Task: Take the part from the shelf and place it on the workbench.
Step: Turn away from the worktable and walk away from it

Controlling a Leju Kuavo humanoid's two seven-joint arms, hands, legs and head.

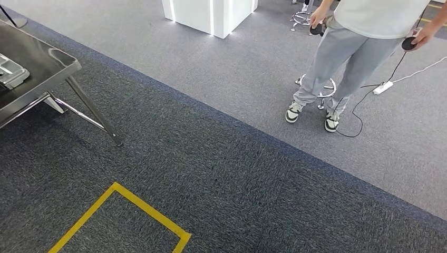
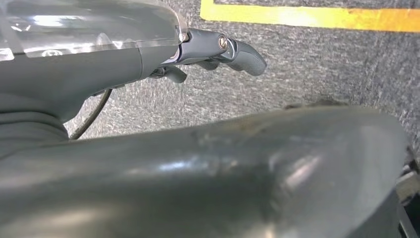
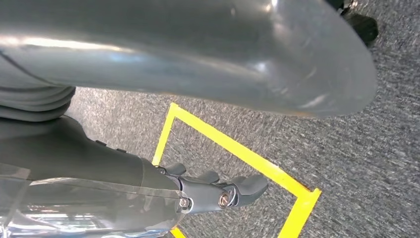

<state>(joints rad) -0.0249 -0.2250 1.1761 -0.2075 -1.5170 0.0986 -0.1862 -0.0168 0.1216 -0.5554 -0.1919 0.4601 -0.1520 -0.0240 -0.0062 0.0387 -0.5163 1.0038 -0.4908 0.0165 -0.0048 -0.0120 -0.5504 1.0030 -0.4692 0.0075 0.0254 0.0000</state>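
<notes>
A dark metal table [image 1: 39,60] with slanted legs stands at the left edge of the head view. A pale grey metal piece [image 1: 10,71] lies on its top, cut off by the picture's edge. My left hand [image 2: 148,64] hangs over the grey carpet; its dark fingers [image 2: 242,54] reach out loosely, apart from the thick thumb, and hold nothing. My right hand [image 3: 124,171] hangs the same way above the carpet, its fingers [image 3: 242,188] loosely extended and empty.
A yellow tape square [image 1: 126,211] marks the dark carpet near my feet. A person [image 1: 348,47] stands at the far right holding dark controllers, with a stool [image 1: 319,87], cable and power strip [image 1: 383,87] behind. A white lit pillar [image 1: 211,13] stands at the back.
</notes>
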